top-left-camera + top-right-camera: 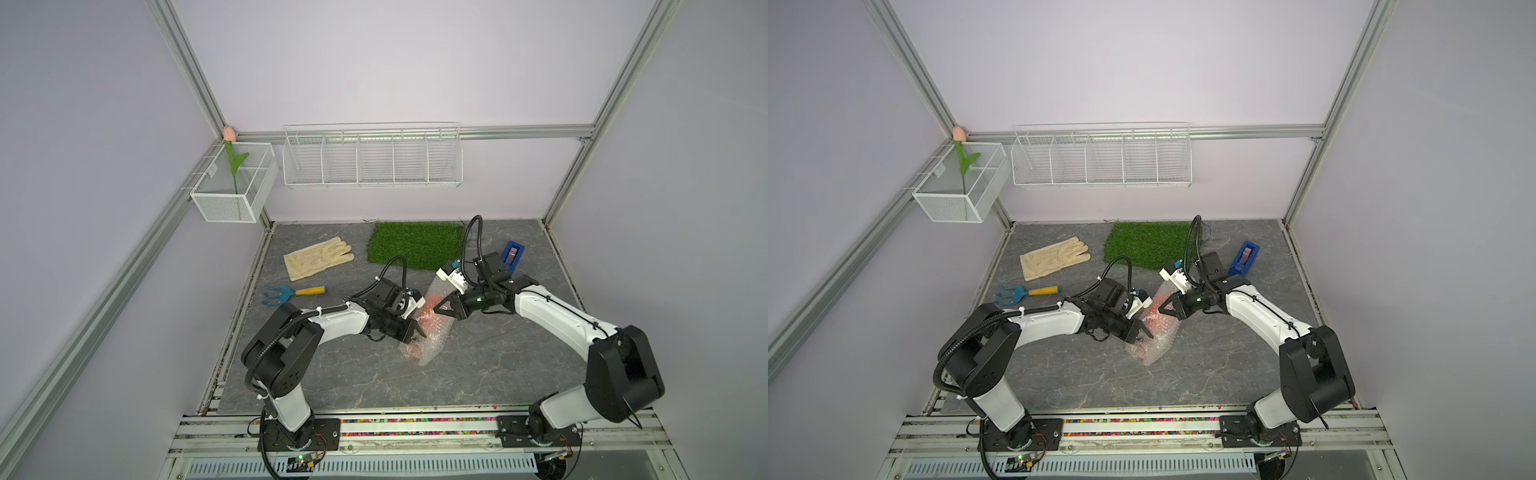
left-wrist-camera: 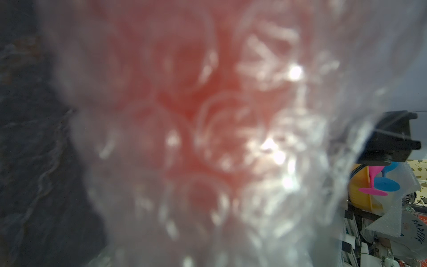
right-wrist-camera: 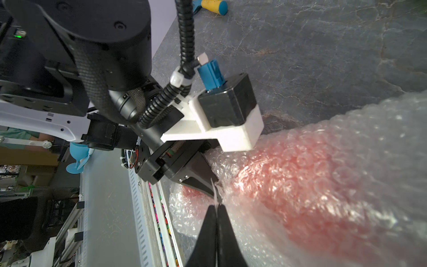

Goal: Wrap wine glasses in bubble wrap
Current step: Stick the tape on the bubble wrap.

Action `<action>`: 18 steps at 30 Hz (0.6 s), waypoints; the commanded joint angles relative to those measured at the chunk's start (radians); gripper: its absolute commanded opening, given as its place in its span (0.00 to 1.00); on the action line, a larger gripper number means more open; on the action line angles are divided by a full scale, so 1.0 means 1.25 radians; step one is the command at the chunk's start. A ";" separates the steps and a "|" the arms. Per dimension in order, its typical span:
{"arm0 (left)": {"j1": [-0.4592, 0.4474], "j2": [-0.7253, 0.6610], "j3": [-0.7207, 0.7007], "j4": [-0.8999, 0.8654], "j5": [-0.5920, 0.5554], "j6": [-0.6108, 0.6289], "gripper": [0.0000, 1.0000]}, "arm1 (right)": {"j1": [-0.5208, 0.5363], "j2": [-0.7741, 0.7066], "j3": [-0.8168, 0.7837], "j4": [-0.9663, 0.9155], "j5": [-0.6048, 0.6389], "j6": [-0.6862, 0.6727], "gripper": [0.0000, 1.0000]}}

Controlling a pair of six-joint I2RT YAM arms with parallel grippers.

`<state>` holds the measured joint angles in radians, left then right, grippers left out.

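Both arms were found bent at the elbow and extended inward, grippers nearly met. The left arm [image 1: 332, 322] was reached forward and to the right, with its wrist held low. The left gripper [image 1: 419, 335] was set against the wrap [image 1: 422, 353]. One finger was laid across it and the other was hidden, so closure could not be established. The right arm [image 1: 552, 311] was reached to the left, wrist pitched downward. The right gripper [image 3: 217, 207] was observed with jaws pressed together, a thin edge of wrap pinched between the tips.
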<state>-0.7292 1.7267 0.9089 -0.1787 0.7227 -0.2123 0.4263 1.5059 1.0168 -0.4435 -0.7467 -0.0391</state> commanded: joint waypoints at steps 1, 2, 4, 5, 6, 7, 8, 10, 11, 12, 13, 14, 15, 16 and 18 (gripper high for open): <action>0.000 0.013 0.018 -0.011 0.026 0.030 0.15 | 0.002 0.033 0.012 0.025 0.012 -0.029 0.07; 0.000 0.013 0.018 -0.011 0.026 0.031 0.15 | 0.003 0.041 0.014 0.028 0.013 -0.028 0.07; 0.000 0.012 0.017 -0.009 0.029 0.029 0.15 | 0.003 0.058 0.015 0.042 0.015 -0.024 0.07; 0.000 0.012 0.017 -0.009 0.029 0.028 0.15 | 0.002 0.063 0.013 0.051 0.012 -0.022 0.07; 0.000 0.013 0.017 -0.010 0.031 0.028 0.15 | 0.003 0.069 0.011 0.065 0.010 -0.017 0.07; 0.000 0.012 0.016 -0.010 0.036 0.029 0.15 | 0.004 0.072 0.006 0.079 0.011 -0.013 0.07; 0.000 0.011 0.016 -0.009 0.039 0.028 0.15 | 0.004 0.074 0.001 0.092 0.012 -0.011 0.07; 0.000 0.012 0.013 -0.003 0.046 0.025 0.15 | 0.003 0.070 -0.016 0.132 0.005 -0.011 0.07; 0.000 0.013 0.014 -0.003 0.050 0.026 0.15 | 0.003 0.067 -0.021 0.147 0.005 -0.011 0.07; 0.000 0.015 0.013 -0.003 0.051 0.026 0.15 | 0.003 0.067 -0.021 0.151 0.004 -0.017 0.07; 0.000 0.015 0.014 -0.004 0.052 0.026 0.15 | 0.003 0.067 -0.021 0.151 0.004 -0.024 0.07; 0.001 0.016 0.014 -0.004 0.056 0.026 0.15 | 0.003 0.066 -0.022 0.154 0.006 -0.030 0.07; 0.000 0.016 0.015 -0.005 0.058 0.027 0.15 | 0.003 0.064 -0.024 0.157 0.007 -0.037 0.07; 0.000 0.016 0.015 -0.008 0.059 0.026 0.15 | 0.003 0.062 -0.026 0.160 0.006 -0.046 0.07; 0.000 0.017 0.017 -0.010 0.057 0.029 0.15 | 0.001 0.066 -0.023 0.151 0.011 -0.063 0.07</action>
<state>-0.7284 1.7355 0.9089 -0.1932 0.7647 -0.2039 0.4271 1.5921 1.0019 -0.2794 -0.7330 -0.0639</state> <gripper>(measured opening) 0.154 0.068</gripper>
